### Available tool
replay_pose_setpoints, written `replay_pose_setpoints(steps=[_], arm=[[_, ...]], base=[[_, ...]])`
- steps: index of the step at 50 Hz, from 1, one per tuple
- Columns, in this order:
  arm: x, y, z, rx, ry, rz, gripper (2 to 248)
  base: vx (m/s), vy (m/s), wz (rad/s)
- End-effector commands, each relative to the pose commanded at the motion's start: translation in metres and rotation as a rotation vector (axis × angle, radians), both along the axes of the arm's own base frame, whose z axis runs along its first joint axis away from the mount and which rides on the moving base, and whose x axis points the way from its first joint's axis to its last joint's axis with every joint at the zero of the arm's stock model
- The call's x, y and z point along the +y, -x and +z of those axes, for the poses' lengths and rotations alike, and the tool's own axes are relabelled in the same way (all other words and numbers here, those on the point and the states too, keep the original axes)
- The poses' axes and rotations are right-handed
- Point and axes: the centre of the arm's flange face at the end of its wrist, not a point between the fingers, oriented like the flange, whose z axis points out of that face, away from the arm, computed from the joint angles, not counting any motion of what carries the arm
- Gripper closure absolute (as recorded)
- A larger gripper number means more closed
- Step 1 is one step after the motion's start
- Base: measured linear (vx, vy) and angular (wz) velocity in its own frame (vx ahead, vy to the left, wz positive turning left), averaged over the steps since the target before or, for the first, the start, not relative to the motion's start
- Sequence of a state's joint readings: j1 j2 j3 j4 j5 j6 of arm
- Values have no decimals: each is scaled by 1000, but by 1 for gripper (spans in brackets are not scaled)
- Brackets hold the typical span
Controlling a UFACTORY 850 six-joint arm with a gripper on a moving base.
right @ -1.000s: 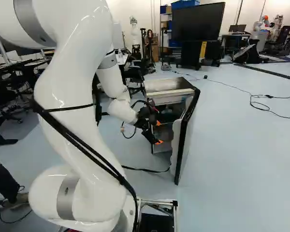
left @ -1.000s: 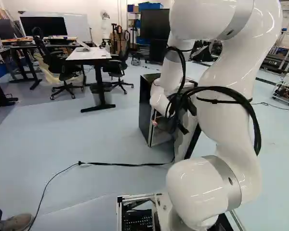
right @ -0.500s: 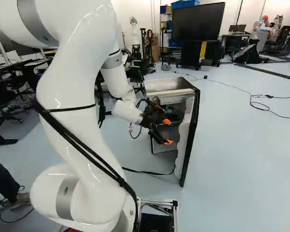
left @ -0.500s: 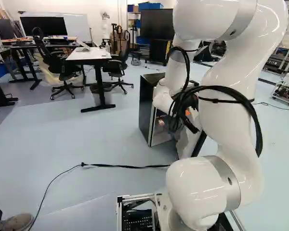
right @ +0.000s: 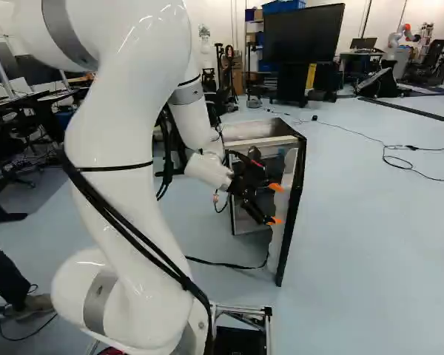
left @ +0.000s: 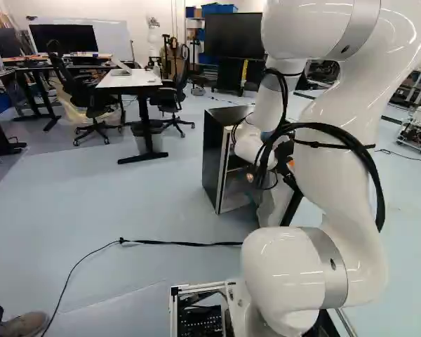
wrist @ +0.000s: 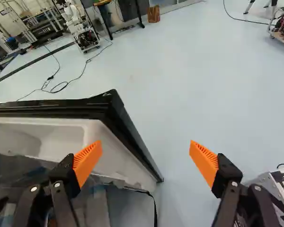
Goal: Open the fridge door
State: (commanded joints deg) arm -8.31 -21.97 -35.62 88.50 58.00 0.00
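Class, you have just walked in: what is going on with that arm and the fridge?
A white robot arm appears to be opening a small fridge. The door already stands open, swung out. The end effector is at the door's inner side, its fingers spread wide, gripping nothing.

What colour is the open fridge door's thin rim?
The rim is black, clearest in the wrist view.
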Motion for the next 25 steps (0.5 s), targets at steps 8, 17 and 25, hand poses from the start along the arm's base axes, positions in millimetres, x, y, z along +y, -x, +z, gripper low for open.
replay_pose_setpoints(steps=[8,17,25], arm=[[-17,-1,0,-6,4,-41,3],[-38,-1,2,-10,29,-94,3],[-57,3,5,-8,66,-151,3]], base=[[0,0,0],[0,0,0],[0,0,0]])
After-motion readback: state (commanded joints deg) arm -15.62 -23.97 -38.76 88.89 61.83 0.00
